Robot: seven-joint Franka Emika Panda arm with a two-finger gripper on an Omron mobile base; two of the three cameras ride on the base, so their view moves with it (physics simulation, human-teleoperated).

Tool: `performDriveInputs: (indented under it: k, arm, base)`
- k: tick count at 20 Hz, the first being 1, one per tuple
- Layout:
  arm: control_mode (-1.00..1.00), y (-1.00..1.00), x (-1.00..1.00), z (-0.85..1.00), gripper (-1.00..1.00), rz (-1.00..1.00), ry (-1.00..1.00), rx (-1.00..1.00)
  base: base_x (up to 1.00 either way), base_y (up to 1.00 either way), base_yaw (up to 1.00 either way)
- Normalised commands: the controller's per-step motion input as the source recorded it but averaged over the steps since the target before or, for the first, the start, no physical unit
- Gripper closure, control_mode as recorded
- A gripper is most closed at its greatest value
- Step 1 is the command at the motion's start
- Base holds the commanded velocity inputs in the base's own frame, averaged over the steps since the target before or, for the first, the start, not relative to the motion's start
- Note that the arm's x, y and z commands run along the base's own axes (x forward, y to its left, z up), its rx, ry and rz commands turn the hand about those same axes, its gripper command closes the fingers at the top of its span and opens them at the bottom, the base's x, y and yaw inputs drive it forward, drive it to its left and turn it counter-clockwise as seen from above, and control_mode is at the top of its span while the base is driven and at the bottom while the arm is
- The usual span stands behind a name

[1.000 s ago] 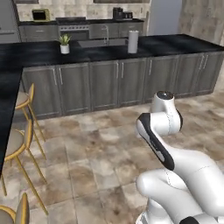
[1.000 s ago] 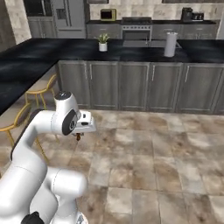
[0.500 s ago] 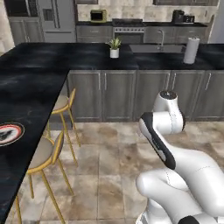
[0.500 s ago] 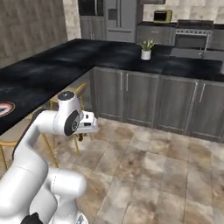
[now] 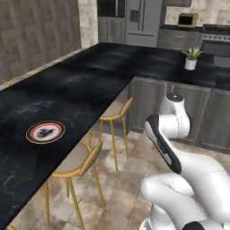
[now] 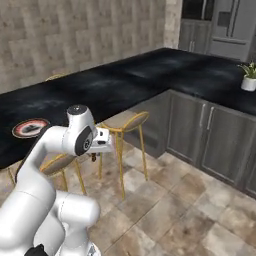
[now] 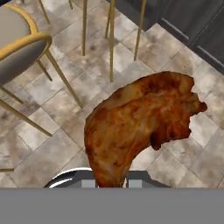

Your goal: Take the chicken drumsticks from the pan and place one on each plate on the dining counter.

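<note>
An orange-brown chicken drumstick point(image 7: 140, 122) hangs over the tiled floor, its thin end pinched in my gripper point(image 7: 111, 184), which is shut on it. From the right base view, the gripper point(image 6: 93, 158) sits low in front of the arm, next to a stool, with the small brown drumstick point(image 6: 93, 159) under it. A plate point(image 5: 45, 131) with a red-brown rim and white centre lies on the black dining counter point(image 5: 76, 94), well to the left of the arm; the plate point(image 6: 30, 127) looks bare. The pan is out of view.
Yellow-framed stools point(image 5: 78, 159) point(image 6: 125, 121) stand along the counter's edge between me and the plate; one seat point(image 7: 17, 48) is close to the held drumstick. A potted plant point(image 5: 192, 57) stands on the far counter, above grey cabinets point(image 6: 210, 135). Open tiled floor point(image 6: 175, 220) lies to the right.
The whole scene has swung across both base views, so the cameras moved; the dining counter, plate and stools now appear closer. The gripper stays shut on the drumstick.
</note>
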Motion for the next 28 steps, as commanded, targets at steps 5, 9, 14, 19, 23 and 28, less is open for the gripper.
performDriveInputs:
  k: [5,9,14,19,23,28]
  arm:
    - [1.00,0.00,0.00,0.00,1.00,0.00,0.00,0.00]
    - [1.00,0.00,0.00,0.00,1.00,0.00,0.00,0.00]
    - [1.00,0.00,0.00,0.00,1.00,0.00,0.00,0.00]
    - [1.00,0.00,0.00,0.00,1.00,0.00,0.00,0.00]
    - [1.00,0.00,0.00,0.00,1.00,0.00,0.00,0.00]
    - [1.00,0.00,0.00,0.00,1.00,0.00,0.00,0.00]
  base:
    - [0.65,-0.03,0.80]
    - [0.51,-0.04,0.76]
    - [0.48,-0.03,0.70]
    - [0.43,-0.21,0.33]
    - [0.40,-0.32,0.17]
    - [0.46,-0.30,0.09]
